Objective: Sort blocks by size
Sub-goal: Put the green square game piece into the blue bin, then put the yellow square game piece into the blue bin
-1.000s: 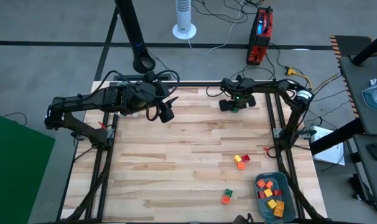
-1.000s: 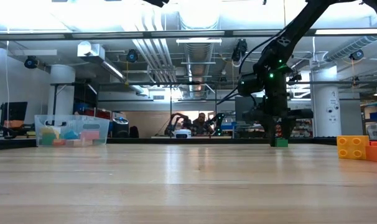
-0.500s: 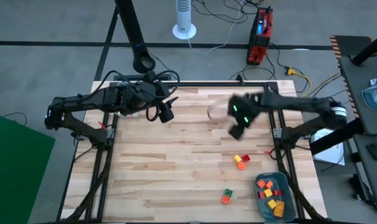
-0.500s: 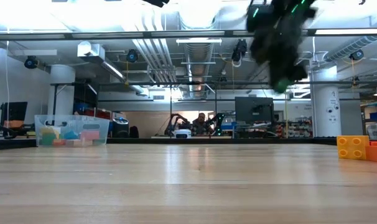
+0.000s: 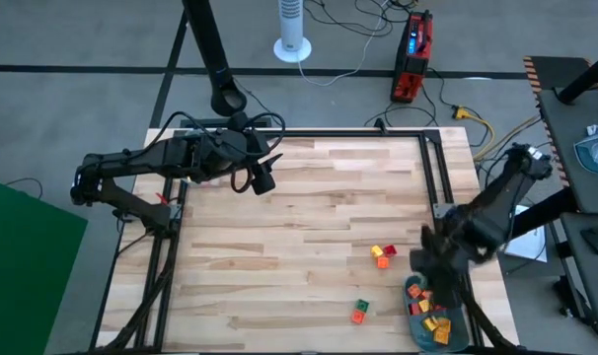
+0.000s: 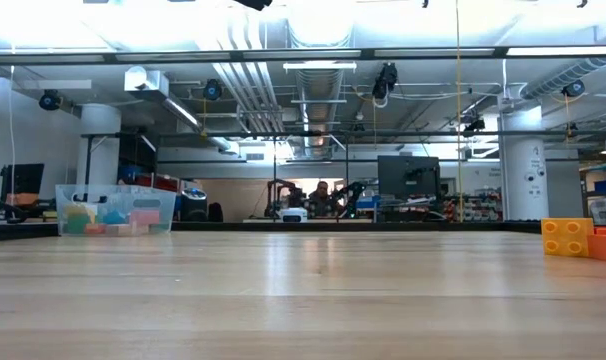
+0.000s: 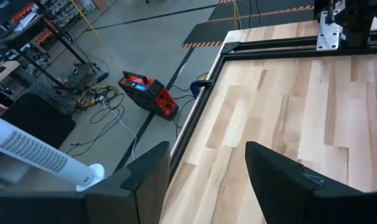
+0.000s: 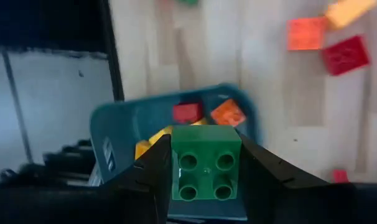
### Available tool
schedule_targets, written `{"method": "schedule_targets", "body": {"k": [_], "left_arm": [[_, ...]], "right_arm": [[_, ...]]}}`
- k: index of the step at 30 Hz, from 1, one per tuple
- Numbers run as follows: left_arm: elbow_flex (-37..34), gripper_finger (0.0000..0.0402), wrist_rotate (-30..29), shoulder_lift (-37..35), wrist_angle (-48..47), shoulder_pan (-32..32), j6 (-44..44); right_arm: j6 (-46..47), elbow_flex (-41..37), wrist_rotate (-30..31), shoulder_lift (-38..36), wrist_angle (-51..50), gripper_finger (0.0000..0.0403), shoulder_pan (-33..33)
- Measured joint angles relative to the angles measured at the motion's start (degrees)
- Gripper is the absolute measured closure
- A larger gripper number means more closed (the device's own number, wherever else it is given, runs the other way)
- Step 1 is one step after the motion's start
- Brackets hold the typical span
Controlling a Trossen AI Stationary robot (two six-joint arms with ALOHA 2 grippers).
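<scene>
I have the right gripper clamped on one green block above the tray at the near right (several blocks inside, five on the table). The left gripper waits far left, fingers apart.

The wooden table is bare across the centre and lower left of the high view, giving open passage. Obstacles: the left arm's gripper at upper left; loose blocks and at lower right; the grey-blue tray in the lower right corner, with the right gripper over it.
</scene>
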Motion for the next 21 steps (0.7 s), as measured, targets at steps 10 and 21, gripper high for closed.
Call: {"method": "schedule_targets", "body": {"k": [10, 21], "left_arm": [[0.00, 0.0206, -0.02, 0.00, 0.01, 0.01, 0.64], [0.00, 0.0206, -0.02, 0.00, 0.02, -0.01, -0.65]], "right_arm": [[7.98, -0.07, 1.87, 11.99, 3.48, 0.0184, 13.46], [12.57, 3.79, 13.23, 16.56, -1.24, 0.0157, 1.32]]}}
